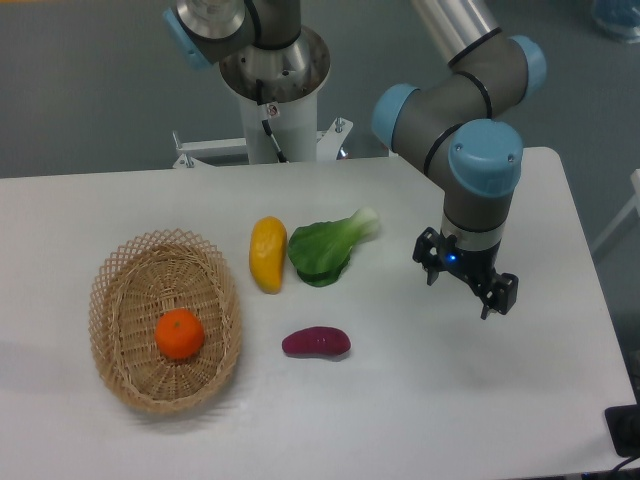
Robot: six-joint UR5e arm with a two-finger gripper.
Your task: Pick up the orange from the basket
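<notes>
Plainly the tool (467, 279) hangs with fingers spread and holding nothing over the right side of the bench (420, 400); the orange (180, 334) sits in the basket (112, 300), well apart toward the image's left, beyond the purple vegetable (316, 343)

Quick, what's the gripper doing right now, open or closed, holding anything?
Gripper: open, holding nothing, above bare table far to the right of the basket, where the orange sits untouched.
</notes>
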